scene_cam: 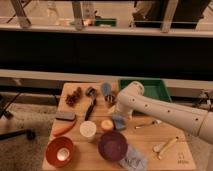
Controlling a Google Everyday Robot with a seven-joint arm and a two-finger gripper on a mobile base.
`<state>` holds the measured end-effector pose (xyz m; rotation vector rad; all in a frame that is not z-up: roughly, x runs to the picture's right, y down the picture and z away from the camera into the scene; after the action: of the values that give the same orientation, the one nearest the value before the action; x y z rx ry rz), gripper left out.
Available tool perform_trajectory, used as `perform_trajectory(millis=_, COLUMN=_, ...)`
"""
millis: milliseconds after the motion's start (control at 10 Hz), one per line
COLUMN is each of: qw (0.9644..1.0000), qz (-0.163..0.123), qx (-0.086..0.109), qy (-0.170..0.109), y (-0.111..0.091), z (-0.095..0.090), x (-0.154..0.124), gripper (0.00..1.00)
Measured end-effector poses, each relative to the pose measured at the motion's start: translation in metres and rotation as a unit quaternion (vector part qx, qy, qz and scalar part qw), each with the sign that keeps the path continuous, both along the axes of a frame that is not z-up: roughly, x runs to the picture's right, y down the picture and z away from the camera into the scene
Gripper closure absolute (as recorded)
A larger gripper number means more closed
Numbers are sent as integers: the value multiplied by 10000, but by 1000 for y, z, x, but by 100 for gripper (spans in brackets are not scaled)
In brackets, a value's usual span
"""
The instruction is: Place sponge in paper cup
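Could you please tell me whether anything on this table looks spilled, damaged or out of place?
Nothing looks spilled or broken. The only untidy item is the grey-blue cloth, crumpled at the front edge of the table beside the purple bowl. The gripper is open above the table, behind the sponge.

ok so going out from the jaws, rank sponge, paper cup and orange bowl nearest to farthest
1. sponge, just in front of the gripper, mid table
2. paper cup, further toward the view's left
3. orange bowl, front left corner
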<state>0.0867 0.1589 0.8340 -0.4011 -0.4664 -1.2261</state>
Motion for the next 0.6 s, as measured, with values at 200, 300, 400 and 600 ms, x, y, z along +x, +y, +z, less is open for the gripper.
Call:
perform_trajectory(millis=200, qw=9999, qz=-126, qx=-25, qy=-10, y=3, z=6, x=0, gripper=20)
perform_trajectory(millis=300, qw=9998, qz=-177, qx=-40, qy=-4, y=4, z=8, x=0, gripper=20)
perform_trajectory(millis=400, qw=9998, qz=-207, qx=-46, qy=-2, y=6, z=10, x=0, gripper=20)
perform_trajectory(millis=600, qw=9997, qz=-256, qx=-43, qy=38, y=9, z=15, x=0, gripper=20)
